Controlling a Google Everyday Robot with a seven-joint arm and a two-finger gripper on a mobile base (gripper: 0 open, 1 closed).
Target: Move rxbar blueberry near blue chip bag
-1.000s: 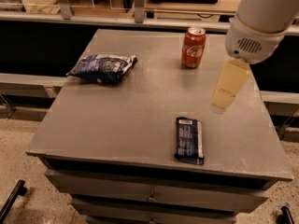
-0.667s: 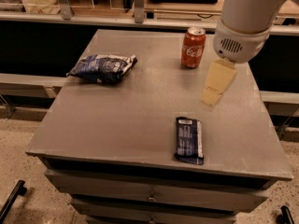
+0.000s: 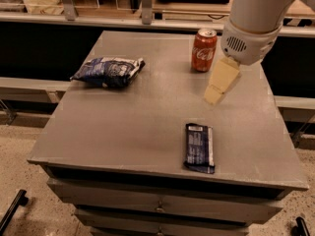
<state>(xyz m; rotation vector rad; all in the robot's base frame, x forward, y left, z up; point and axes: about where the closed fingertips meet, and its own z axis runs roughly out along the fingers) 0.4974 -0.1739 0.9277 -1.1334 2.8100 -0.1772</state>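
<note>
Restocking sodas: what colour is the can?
The can is red, camera view; gripper hovers beside it.

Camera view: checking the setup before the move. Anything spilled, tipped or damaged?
Nothing stands out. The rxbar blueberry lies flat at the front, the blue chip bag sits back left, the soda can stands upright, and the gripper hovers near the can.

Three things lie on the one table (image 3: 123, 132), one of each kind. There is one red soda can (image 3: 204, 50), standing upright near the far edge. There is one blue chip bag (image 3: 108, 72), well to the left of the can. There is one rxbar blueberry (image 3: 199, 147), lying flat well in front of the can, toward the near edge. One arm carries one gripper (image 3: 213, 97), which hangs above the table just to the right of the can and a little nearer.
</note>
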